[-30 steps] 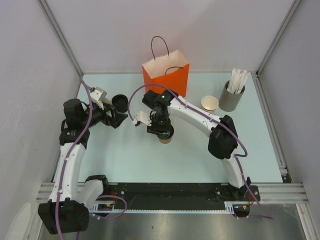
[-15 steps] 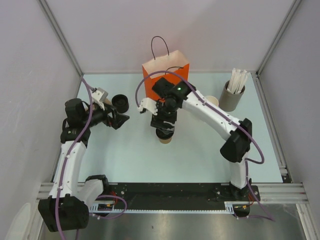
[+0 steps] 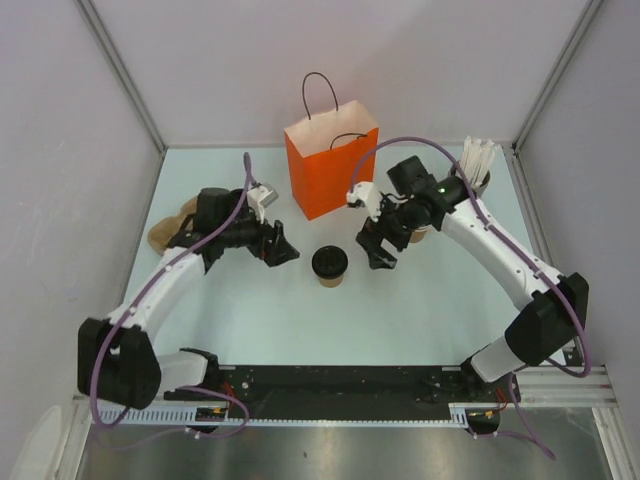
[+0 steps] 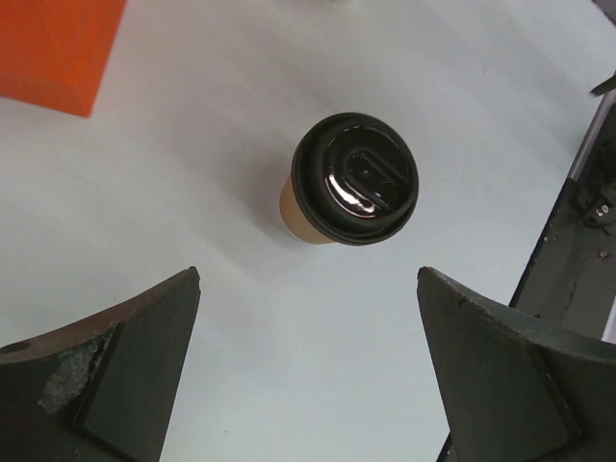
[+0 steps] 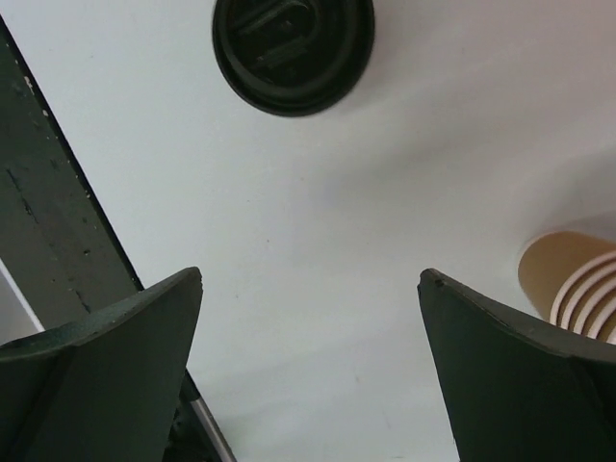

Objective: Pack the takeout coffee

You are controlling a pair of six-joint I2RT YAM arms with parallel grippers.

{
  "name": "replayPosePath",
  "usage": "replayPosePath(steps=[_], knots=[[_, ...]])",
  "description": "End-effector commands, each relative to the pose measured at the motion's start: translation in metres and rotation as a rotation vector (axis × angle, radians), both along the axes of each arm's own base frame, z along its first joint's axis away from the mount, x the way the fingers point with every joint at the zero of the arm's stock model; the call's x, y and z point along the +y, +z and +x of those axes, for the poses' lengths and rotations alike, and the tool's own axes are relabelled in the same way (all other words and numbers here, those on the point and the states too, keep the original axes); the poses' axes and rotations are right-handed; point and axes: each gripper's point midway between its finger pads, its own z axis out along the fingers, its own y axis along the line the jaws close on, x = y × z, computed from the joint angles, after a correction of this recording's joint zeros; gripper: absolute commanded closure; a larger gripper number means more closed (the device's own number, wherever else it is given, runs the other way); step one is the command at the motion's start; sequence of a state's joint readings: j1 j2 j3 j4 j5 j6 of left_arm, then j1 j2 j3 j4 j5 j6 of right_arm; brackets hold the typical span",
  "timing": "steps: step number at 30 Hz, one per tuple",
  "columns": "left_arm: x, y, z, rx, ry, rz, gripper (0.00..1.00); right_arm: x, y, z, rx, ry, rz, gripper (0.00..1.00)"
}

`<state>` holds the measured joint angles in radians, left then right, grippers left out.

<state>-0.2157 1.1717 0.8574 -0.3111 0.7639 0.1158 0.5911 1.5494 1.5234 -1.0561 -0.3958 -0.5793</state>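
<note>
Two claws flank the takeout coffee and neither touches it. The left claw [image 3: 283,252] is spread as wide as it goes and holds nothing. In its wrist view the tan paper cup [image 4: 294,217] shows ahead of the gap between its fingers [image 4: 115,375]. The right claw [image 3: 380,255] is also wide apart and empty, just beside the cup on the other side. The cup stands upright on the counter [image 3: 300,320], about midway across it, with the black lid [image 4: 356,178] seated flat on its rim. Bare counter lies all around the cup on the near side, up to the dark rail [image 4: 577,241] along the front edge. Behind the cup and apart from it stands an orange paper bag [image 3: 332,165]. Its mouth is open upward and its handles are raised, but what it holds cannot be told. A stack of tan cups [image 5: 568,284] sits near the right claw, mostly hidden under that arm in the top view. Farther back, a grey cylinder [image 3: 481,183] holds white sticks [image 3: 481,156]. A tan shape [image 3: 168,232] lies at the left edge of the counter, half hidden by the left arm.
</note>
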Motion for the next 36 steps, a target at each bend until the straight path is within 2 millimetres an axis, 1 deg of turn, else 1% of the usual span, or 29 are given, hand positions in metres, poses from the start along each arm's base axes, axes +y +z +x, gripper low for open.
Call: replayPosePath(steps=[1, 2, 4, 5, 7, 9, 10, 11, 13, 15, 16, 17, 19, 21, 26, 36], knots=[[-0.013, -0.010, 0.022, 0.035, -0.021, 0.048, 0.01, -0.005, 0.030, 0.004, -0.032, -0.050, 0.182, 0.00], [-0.017, -0.012, 0.024, 0.043, -0.029, 0.049, 0.00, -0.011, 0.035, 0.006, -0.034, -0.073, 0.202, 0.00], [-0.023, -0.013, 0.032, 0.043, -0.036, 0.054, 0.01, -0.013, 0.035, 0.003, -0.016, -0.076, 0.228, 0.00], [-0.028, -0.014, 0.032, 0.045, -0.047, 0.058, 0.01, -0.016, 0.037, 0.003, -0.019, -0.087, 0.240, 0.00], [-0.033, -0.020, 0.039, 0.066, -0.050, 0.069, 0.01, -0.016, 0.035, 0.002, -0.016, -0.090, 0.256, 0.00], [-0.039, -0.026, 0.040, 0.086, -0.063, 0.069, 0.00, -0.016, 0.037, 0.001, -0.021, -0.084, 0.275, 0.00], [-0.043, -0.026, 0.041, 0.091, -0.071, 0.064, 0.01, -0.017, 0.034, 0.000, -0.016, -0.084, 0.271, 0.00], [-0.047, -0.034, 0.041, 0.117, -0.085, 0.068, 0.01, -0.017, 0.033, 0.000, -0.016, -0.083, 0.273, 0.00], [-0.053, -0.035, 0.042, 0.129, -0.107, 0.061, 0.01, -0.018, 0.028, 0.000, -0.007, -0.084, 0.273, 0.00], [-0.059, -0.042, 0.042, 0.158, -0.122, 0.057, 0.01, -0.018, 0.023, 0.001, 0.000, -0.085, 0.268, 0.00], [-0.062, -0.041, 0.042, 0.165, -0.133, 0.047, 0.01, -0.018, 0.021, 0.001, 0.003, -0.084, 0.266, 0.00], [-0.065, -0.047, 0.041, 0.183, -0.146, 0.048, 0.01, -0.019, 0.016, 0.000, 0.014, -0.085, 0.261, 0.00], [-0.069, -0.048, 0.040, 0.199, -0.162, 0.038, 0.01, -0.020, 0.014, 0.000, 0.014, -0.083, 0.257, 0.00], [-0.073, -0.054, 0.038, 0.219, -0.178, 0.040, 0.01, -0.020, 0.011, -0.001, 0.015, -0.081, 0.255, 0.00], [-0.082, -0.056, 0.035, 0.252, -0.213, 0.021, 0.01, -0.022, 0.009, -0.001, 0.007, -0.086, 0.251, 0.00], [-0.088, -0.066, 0.030, 0.276, -0.229, 0.030, 0.00, -0.024, 0.006, -0.002, 0.005, -0.084, 0.244, 0.01]])
